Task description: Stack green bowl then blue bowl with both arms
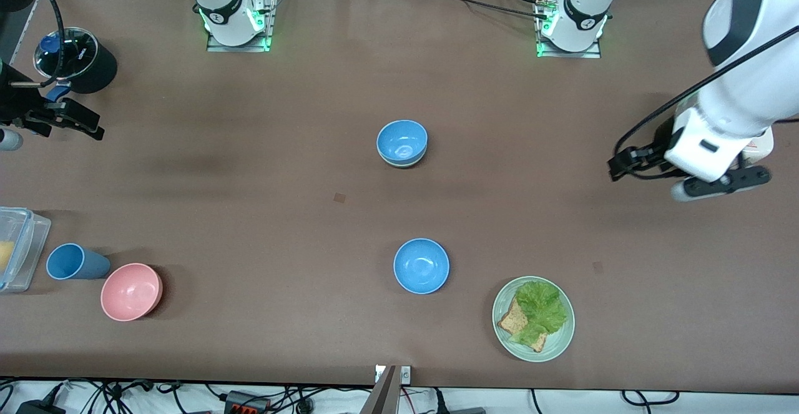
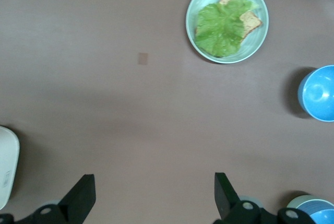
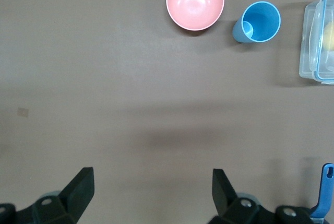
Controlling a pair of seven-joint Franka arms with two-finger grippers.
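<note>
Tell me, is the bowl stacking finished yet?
It looks done: a blue bowl sits nested in the green bowl mid-table. Nothing is in hand; the left gripper and right gripper hang open and empty over the table's ends. Nothing appears left.

Surface: we see a brown table [image 1: 249,170].
Centre: a blue bowl [image 1: 402,140] nested in a green bowl [image 1: 399,162] (only its rim shows).
Nearer the camera than that stack: a second blue bowl [image 1: 421,265], then a plate [image 1: 562,339] with lettuce and bread.
Toward the right arm's end: pink bowl [image 1: 131,291], blue cup [image 1: 75,261], clear container [image 1: 22,248], black pot [image 1: 78,59].
</note>
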